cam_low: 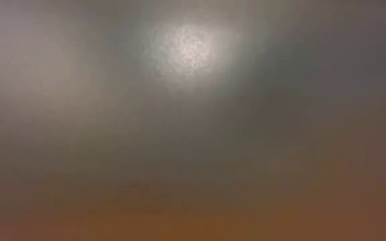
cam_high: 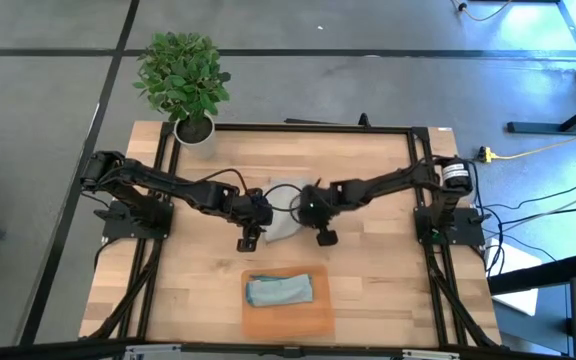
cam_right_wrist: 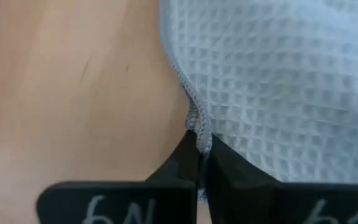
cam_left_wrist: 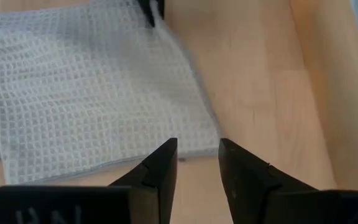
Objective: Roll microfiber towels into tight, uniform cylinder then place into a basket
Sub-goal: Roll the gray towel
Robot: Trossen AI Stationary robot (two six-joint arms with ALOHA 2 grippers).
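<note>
The light grey towel (cam_high: 283, 208) lies spread on the table's middle, between my two grippers; it also shows in the left wrist view (cam_left_wrist: 92, 93). My left gripper (cam_left_wrist: 197, 149) is open, its fingertips standing over the towel's near corner (cam_left_wrist: 207, 149). My right gripper (cam_right_wrist: 199, 140) is shut on the towel's hemmed edge, and it also shows in the left wrist view (cam_left_wrist: 151, 9). The pale blue-teal towel (cam_high: 280, 290) lies folded in the orange tray (cam_high: 298, 322). The low view shows only blur. My right gripper pinches the grey towel's hemmed edge (cam_right_wrist: 194, 115) between its two fingers, near a corner. One layer or several, I cannot tell. The rest of the towel lies on the table. My left gripper stands open over the towel's corner; whether it touches the cloth I cannot tell.
A potted plant in a white pot (cam_high: 193, 125) stands at the table's far left corner. The orange tray sits by the near edge, just in front of the grippers. Bare wood (cam_high: 388, 280) lies left and right of the tray.
</note>
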